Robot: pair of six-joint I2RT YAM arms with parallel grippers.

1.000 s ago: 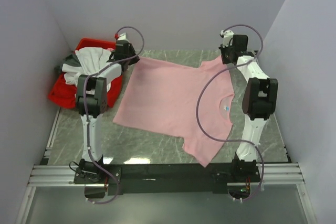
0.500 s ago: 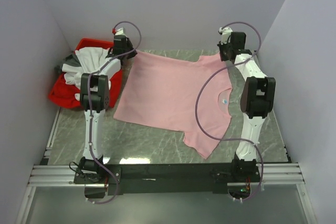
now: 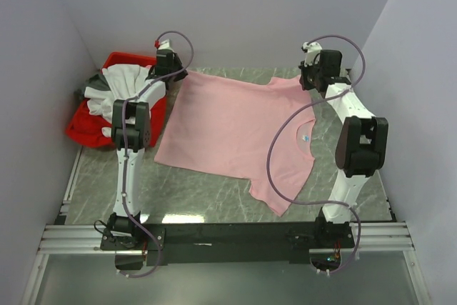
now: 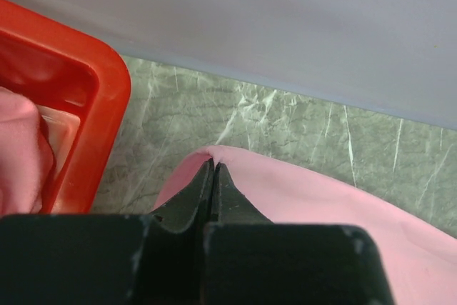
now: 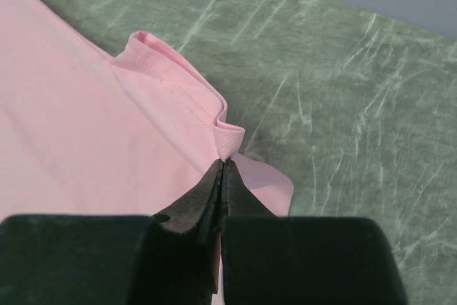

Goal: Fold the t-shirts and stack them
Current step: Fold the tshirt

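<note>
Pink t-shirt (image 3: 235, 133) lies spread on the marble table (image 3: 193, 194), its far corners pinched by the left gripper (image 4: 213, 171) and right gripper (image 5: 223, 166), both clamped on cloth. Drawing both corners evenly taut should settle it flat for folding.

Pretty bright, even lighting, soft shadows only. Small glare patch on the worktop (image 3: 187, 217) near the front. Wrist views go blurry up close.

No legible txt; blue mark (image 3: 305, 138) on pink t-shirt (image 3: 228, 126) too small to read.
</note>
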